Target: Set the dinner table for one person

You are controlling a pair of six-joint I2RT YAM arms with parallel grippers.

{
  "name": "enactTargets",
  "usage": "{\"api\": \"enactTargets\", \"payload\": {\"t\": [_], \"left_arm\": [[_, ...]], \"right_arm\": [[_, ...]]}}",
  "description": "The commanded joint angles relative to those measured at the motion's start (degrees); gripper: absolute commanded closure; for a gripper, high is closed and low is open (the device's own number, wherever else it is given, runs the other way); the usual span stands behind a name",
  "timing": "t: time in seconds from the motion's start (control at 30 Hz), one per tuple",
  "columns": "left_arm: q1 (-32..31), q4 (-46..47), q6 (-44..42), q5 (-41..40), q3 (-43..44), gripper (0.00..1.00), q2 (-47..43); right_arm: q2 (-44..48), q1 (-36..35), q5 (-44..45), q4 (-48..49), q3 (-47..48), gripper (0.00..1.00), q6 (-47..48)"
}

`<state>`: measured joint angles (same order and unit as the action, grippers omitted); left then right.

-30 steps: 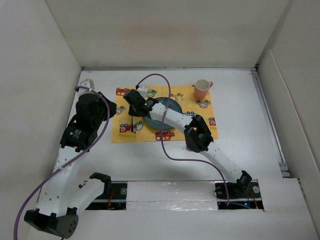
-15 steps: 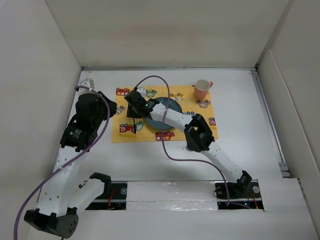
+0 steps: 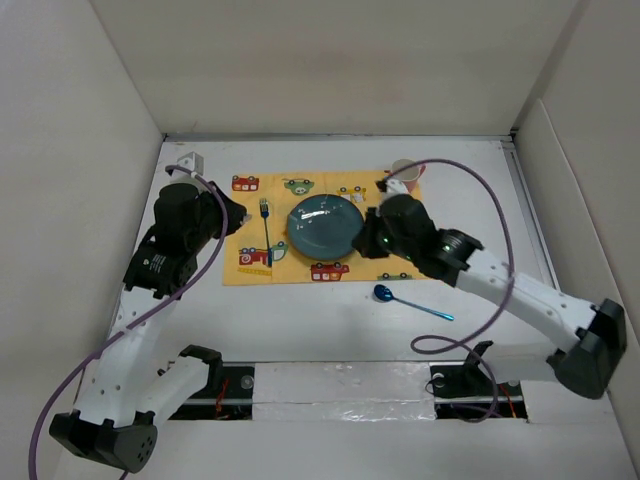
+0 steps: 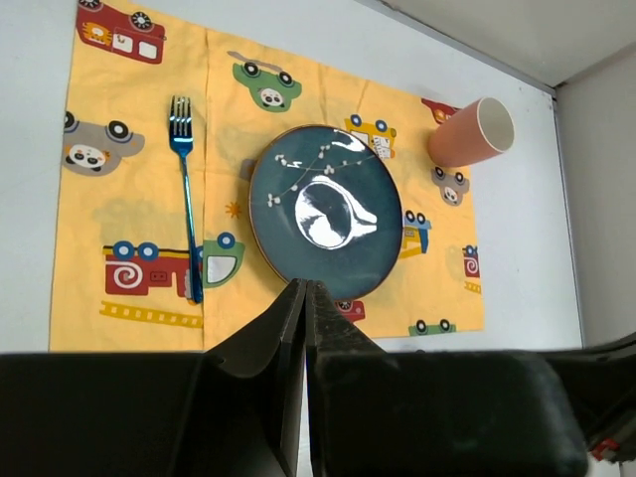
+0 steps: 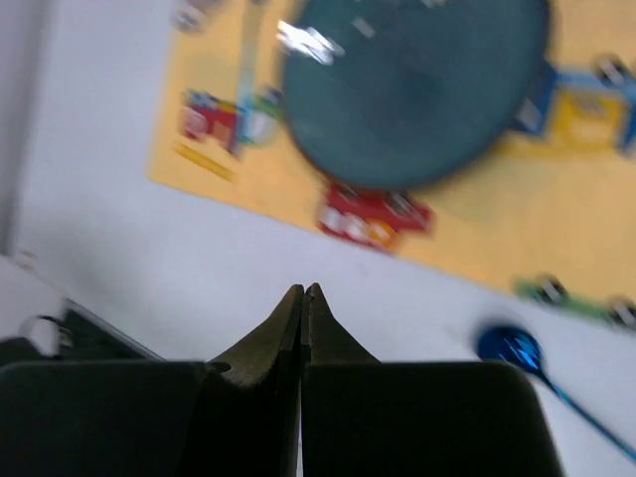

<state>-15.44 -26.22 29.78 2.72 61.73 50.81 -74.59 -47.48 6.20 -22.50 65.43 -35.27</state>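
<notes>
Left gripper (image 4: 304, 288), pinched shut and empty, is hovering near the left edge of the walled white surface (image 3: 480, 200). Right gripper (image 5: 303, 291), also closed on nothing, is hanging beside the cup (image 4: 472, 133). Swinging toward the spoon (image 3: 385, 293), which is lying nearer the front edge, is taking the gripper away from that cup.

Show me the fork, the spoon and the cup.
fork (image 4: 186, 209), left wrist view, middle of its handle.
spoon (image 3: 383, 292), top external view, on its blue bowl.
cup (image 4: 455, 145), left wrist view, on its outer side wall.
</notes>
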Motion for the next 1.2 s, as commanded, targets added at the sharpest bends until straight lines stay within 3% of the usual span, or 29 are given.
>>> {"api": "enactTargets", "payload": {"t": [0.0,0.03,0.13,0.17,0.2,0.23,0.3,0.4,0.7,0.97,1.07,1.17], "left_arm": [[-0.29,3.19,-1.57,3.16,0.05,1.00,-0.53],[-0.29,3.45,-1.39,3.86,0.31,1.00,-0.36],[-0.29,3.80,-1.48,4.92,0.67,0.97,-0.01],[-0.29,3.98,-1.65,4.93,0.58,0.96,0.08],[-0.29,3.89,-1.74,4.84,0.41,0.95,0.00],[-0.29,3.81,-1.92,4.75,0.40,0.95,-0.01],[-0.29,3.72,-2.62,4.49,0.49,0.94,-0.09],[-0.29,3.45,-3.15,3.79,0.58,0.94,-0.53],[-0.29,2.32,-4.47,0.36,1.90,0.94,-1.59],[-0.29,1.08,-4.82,-1.31,2.60,0.94,-1.94],[-0.29,1.43,-4.21,-0.62,2.43,0.94,-1.85],[-0.29,1.69,-3.51,-0.26,2.25,0.94,-1.85]], "right_arm": [[6.09,-0.06,7.23,-17.19,-10.83,1.00,-4.09],[10.56,-0.06,9.86,-23.49,-14.07,1.00,-9.07],[13.94,4.04,9.28,-29.25,-19.61,0.99,-14.29],[13.94,5.02,8.40,-29.70,-20.59,0.92,-14.39],[13.51,5.82,7.18,-29.10,-21.47,0.69,-13.87],[12.81,6.52,4.38,-27.44,-22.18,0.61,-12.56],[8.35,7.05,4.09,-28.47,-20.88,0.46,-12.54],[1.06,7.05,4.35,-29.26,-17.89,0.35,-9.12],[-13.56,6.78,13.49,-31.82,-10.32,0.33,-2.71],[-18.67,7.50,2.08,-21.80,-12.07,0.32,8.63],[-17.09,6.88,-7.55,-16.90,-13.39,0.38,11.35],[-16.47,6.27,-11.10,-15.39,-14.71,0.45,11.63]]}}
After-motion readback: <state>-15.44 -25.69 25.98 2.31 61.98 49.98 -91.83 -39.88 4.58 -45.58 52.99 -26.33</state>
